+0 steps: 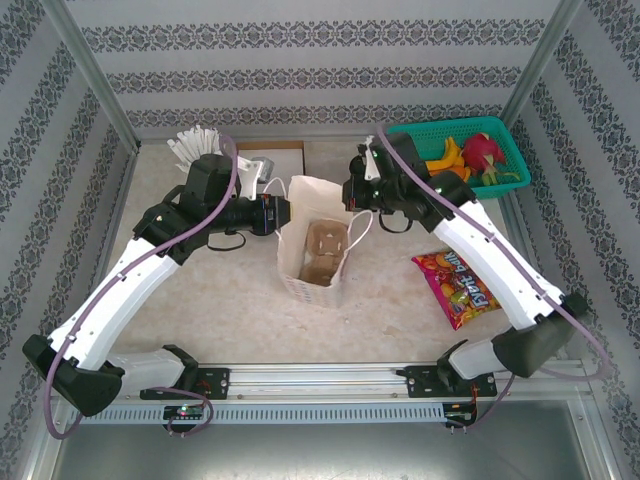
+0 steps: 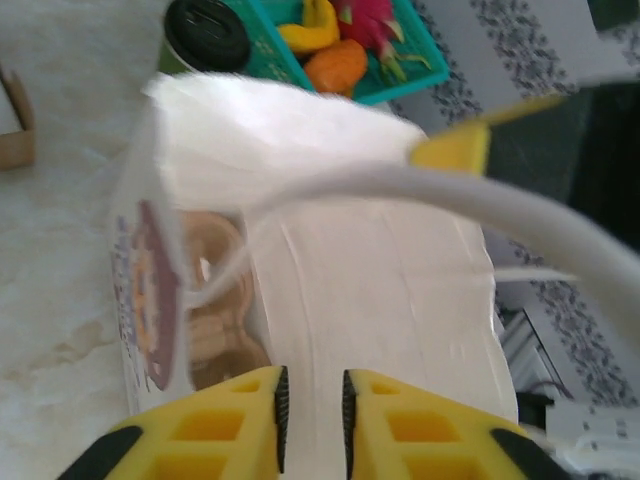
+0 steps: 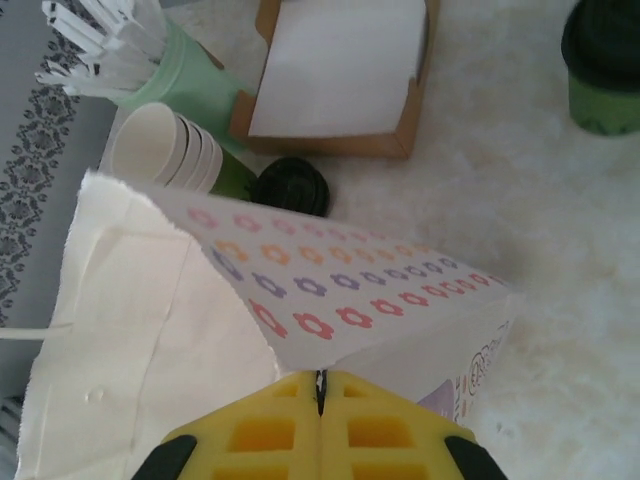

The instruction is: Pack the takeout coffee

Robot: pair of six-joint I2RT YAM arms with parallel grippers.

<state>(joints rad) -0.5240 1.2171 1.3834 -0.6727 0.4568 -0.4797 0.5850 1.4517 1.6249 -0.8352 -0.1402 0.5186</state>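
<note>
The takeout coffee (image 3: 600,60) stands on the table outside the paper bag (image 1: 305,285). The corner of the right wrist view cuts off its black lid and green side. From the left wrist, the bag's rim hides most of the cup, which sits just beside the teal basket (image 2: 400,85). The right gripper (image 3: 320,385), reaching in from the bag's right, pinches the rim with its fingers pressed together. The left gripper (image 2: 312,410) is at the bag's left side, jaws slightly parted over white paper; whether they touch it is unclear.

There is one paper bag (image 1: 310,195), one teal basket (image 1: 415,130) and one snack packet (image 1: 455,285).
</note>
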